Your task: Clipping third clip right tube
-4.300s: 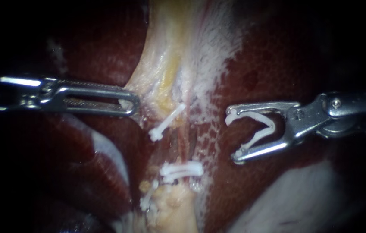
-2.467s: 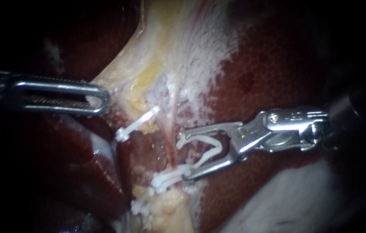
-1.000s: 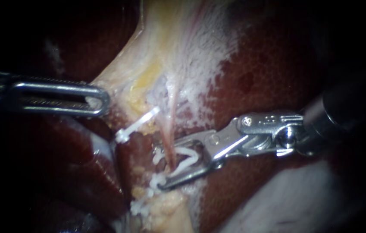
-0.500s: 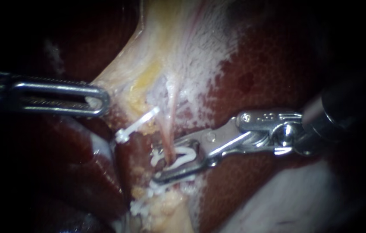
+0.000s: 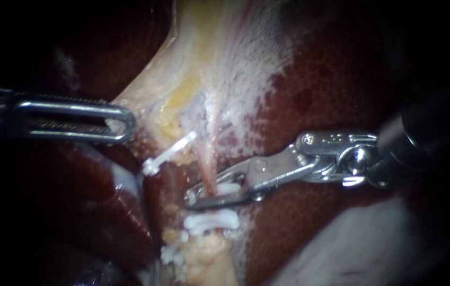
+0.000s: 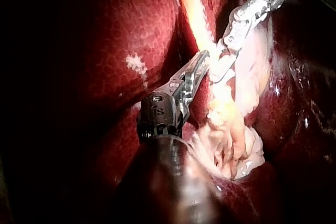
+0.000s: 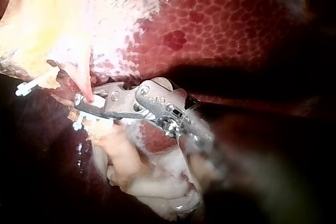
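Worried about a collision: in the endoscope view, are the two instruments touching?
No, the left instrument grips tissue well apart from the right instrument, whose jaws press a clip onto the tube.

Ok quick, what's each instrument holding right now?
Left instrument: shut on the pale tissue.
Right instrument: shut on a white clip around the tube.

The jaws of my right instrument (image 5: 192,197) hide most of the clip (image 5: 228,188) and tube (image 5: 207,170) between them; its shaft behind is blurred.
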Motion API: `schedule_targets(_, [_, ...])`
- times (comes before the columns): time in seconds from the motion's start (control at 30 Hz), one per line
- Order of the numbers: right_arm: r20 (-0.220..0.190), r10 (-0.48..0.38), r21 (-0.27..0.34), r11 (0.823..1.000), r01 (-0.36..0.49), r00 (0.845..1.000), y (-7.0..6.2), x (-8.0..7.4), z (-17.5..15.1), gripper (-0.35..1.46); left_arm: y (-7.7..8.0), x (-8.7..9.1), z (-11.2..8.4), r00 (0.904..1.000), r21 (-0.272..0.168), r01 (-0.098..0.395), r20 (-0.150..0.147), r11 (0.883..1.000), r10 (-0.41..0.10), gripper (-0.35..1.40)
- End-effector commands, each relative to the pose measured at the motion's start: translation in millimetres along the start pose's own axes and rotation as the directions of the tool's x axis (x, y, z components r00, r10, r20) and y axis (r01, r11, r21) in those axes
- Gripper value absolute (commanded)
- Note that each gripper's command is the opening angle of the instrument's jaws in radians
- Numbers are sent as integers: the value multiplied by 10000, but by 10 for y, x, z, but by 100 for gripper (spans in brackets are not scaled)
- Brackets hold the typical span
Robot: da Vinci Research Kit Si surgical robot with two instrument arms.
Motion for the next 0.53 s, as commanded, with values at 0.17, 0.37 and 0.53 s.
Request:
schedule_targets(0.17, [2,-1,7,10000,1,10000,0,0,1,-35,0,0,0,10000,0,-1,2,10000,1,-35])
schedule_targets(0.37, [2,57,5,10000,-57,10000,0,-1,0,-35,0,0,0,10000,0,-1,1,10000,1,-35])
schedule_targets(0.53, [3,57,6,10000,-57,10000,0,-1,0,-35,0,0,0,10000,-1,-1,2,10000,1,-35])
